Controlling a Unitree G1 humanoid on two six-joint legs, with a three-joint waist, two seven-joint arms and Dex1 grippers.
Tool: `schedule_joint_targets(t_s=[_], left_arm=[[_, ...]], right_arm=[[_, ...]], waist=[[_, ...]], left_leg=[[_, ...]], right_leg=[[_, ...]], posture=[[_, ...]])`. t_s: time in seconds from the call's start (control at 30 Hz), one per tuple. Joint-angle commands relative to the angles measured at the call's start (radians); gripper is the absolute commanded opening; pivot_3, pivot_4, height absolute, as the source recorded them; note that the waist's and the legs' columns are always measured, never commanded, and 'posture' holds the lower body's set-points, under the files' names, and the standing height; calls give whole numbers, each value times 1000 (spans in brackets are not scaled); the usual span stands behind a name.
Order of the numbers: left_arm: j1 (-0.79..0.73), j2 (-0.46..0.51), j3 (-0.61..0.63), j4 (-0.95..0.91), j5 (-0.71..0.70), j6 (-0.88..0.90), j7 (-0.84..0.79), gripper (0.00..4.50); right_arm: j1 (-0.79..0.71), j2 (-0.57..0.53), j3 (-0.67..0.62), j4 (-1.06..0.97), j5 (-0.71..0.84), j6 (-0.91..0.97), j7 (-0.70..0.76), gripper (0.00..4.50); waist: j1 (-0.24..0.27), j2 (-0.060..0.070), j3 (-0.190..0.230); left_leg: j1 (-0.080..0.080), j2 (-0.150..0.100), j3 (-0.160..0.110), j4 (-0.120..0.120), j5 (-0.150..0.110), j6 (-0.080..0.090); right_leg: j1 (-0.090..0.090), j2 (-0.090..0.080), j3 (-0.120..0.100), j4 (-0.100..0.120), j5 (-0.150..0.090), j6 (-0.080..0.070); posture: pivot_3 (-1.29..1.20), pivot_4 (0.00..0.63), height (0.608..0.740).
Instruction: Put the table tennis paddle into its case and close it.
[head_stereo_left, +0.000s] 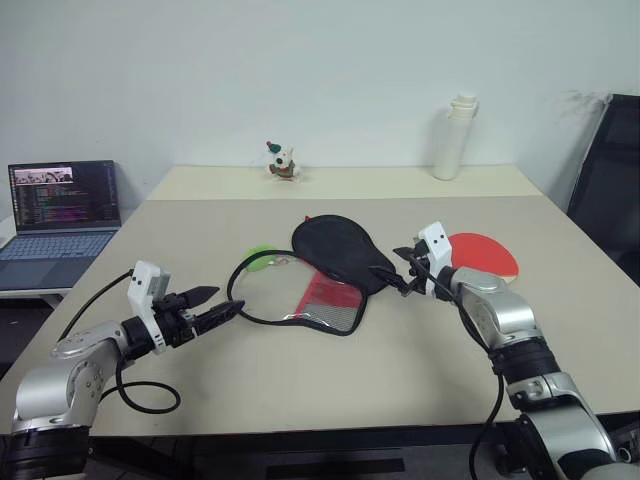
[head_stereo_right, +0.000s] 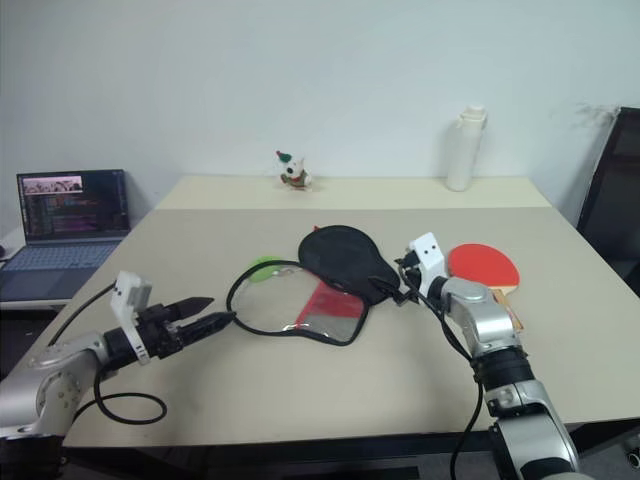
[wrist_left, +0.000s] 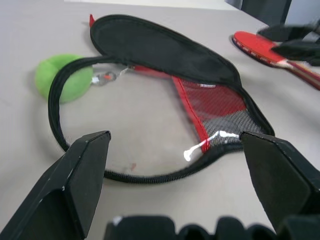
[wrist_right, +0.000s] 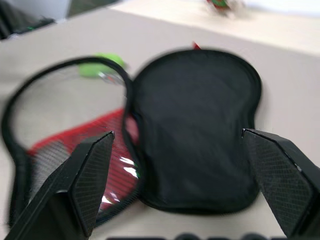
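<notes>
Both arms forward, left gripper (head_stereo_left: 222, 312) and right gripper (head_stereo_left: 399, 268) jaws apparently wide.

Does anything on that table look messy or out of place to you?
Mostly the case: it lies unzipped and splayed flat, its black half folded away from the red mesh half. The table tennis paddle lies outside it, and a green ball sits against the zipper edge. Nothing looks spilled or broken.

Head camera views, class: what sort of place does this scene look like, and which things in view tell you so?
Probably an office or lab room. A plain beige table stands against a bare wall, an open laptop showing code sits on a side desk, and a black office chair stands at the right. A white bottle rests at the far edge.
</notes>
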Motion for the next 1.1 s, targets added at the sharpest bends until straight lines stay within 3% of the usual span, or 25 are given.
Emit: schedule_joint_targets(t_s=[0.03,0.3,0.63,0.73,1.1], left_arm=[[-39,-2,3,-40,-13,-4,1,4485],[-84,-14,-50,-39,7,-13,-11,4485],[-112,-23,-80,-52,18,-20,-11,4485],[-98,-26,-79,-65,18,-19,-10,4500],[-108,-39,-97,-38,35,-35,-24,4500]], right_arm=[[-111,27,-43,178,-34,-78,-85,4500],[-295,70,-87,630,-90,-248,-177,4500],[-326,132,-79,776,-161,-309,-161,4500],[-324,144,-81,777,-173,-318,-163,3881],[-327,183,-146,739,-132,-275,-181,167]], waist=[[-1,0,0],[-3,0,0],[-5,0,0],[-6,0,0],[-6,0,0]], left_leg=[[0,0,0,0,0,0],[-1,0,1,-1,0,0],[0,1,1,-1,0,0],[0,1,0,-1,0,0],[0,1,0,-1,0,0]], right_leg=[[0,0,0,0,0,0],[-1,0,1,0,0,0],[-1,-2,1,0,1,-1],[-1,-3,1,0,1,-1],[-1,-3,1,0,1,-1]], posture=[[0,150,740],[0,150,740],[0,150,740],[0,150,740],[0,150,740]])
